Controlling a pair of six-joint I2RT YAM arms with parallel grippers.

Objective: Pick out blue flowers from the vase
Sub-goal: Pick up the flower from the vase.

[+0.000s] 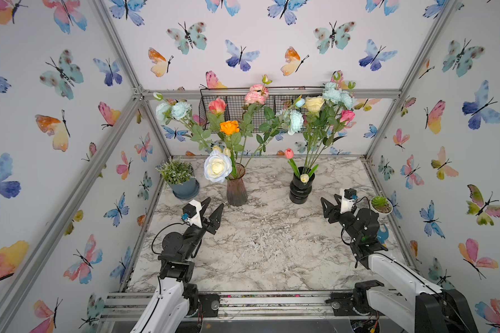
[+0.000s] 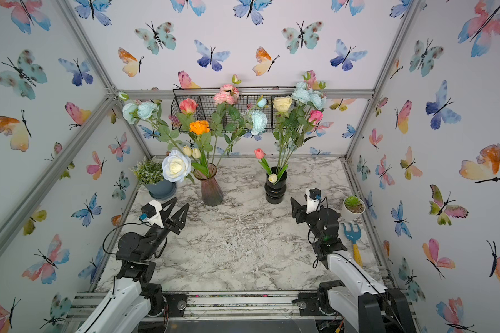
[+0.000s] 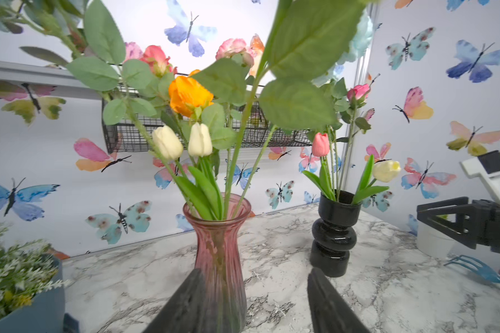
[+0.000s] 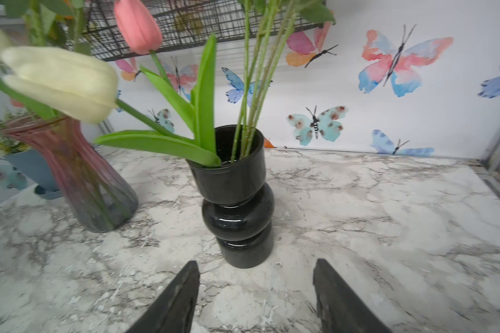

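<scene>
The blue flowers (image 1: 296, 121) look light, floppy — we would pinch a bare stem (image 3: 235, 173) just above the pink vase (image 1: 236, 190); left end effector (image 1: 214, 204) and right end effector (image 1: 329, 199) both spread, empty.

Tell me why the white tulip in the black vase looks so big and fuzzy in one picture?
Right wrist view: the tulip sits close to the lens, so it looks huge and soft, while the black vase is sharp with small glints. In both top views the tulip is tiny and crisp.
</scene>
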